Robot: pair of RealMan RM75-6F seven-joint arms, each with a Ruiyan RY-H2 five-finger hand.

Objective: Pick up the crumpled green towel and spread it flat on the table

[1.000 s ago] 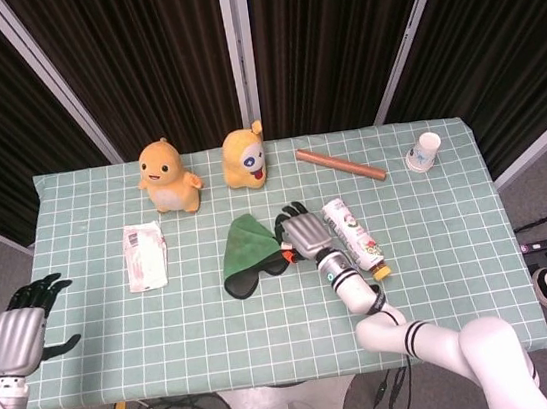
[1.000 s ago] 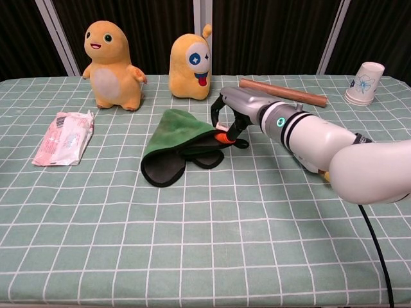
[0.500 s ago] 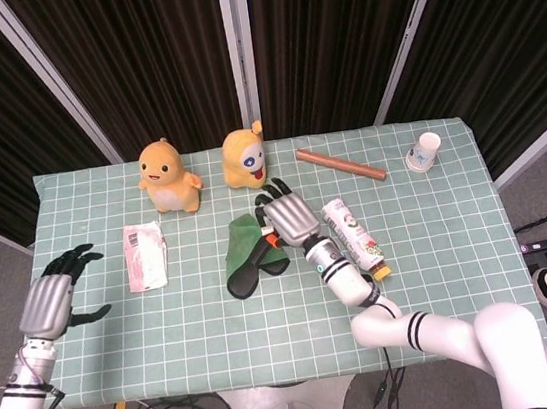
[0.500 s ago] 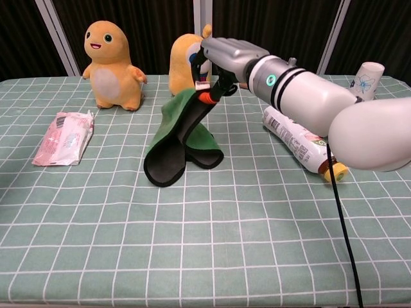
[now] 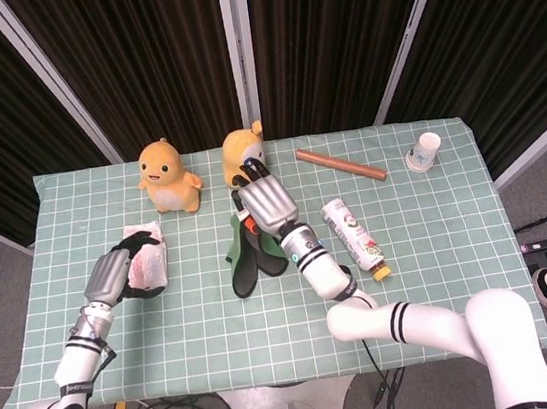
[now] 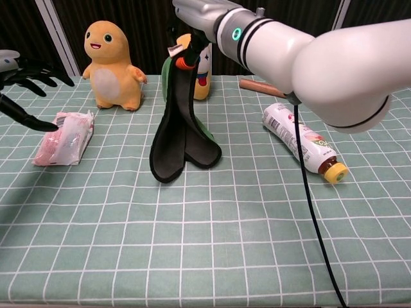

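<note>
My right hand grips one end of the green towel and holds it up above the table's middle. The towel hangs down long and narrow, dark on the side facing the chest camera. Its lower end still rests folded on the checked cloth. My left hand hovers open over the table's left part, fingers spread, beside the pink packet. It holds nothing.
Two orange plush toys stand at the back. A bottle lies right of the towel. A brown rod and a paper cup lie at the back right.
My right hand has lifted the towel from a low heap to a tall hanging strip. My left hand has come in from the table's left edge to the pink packet.
</note>
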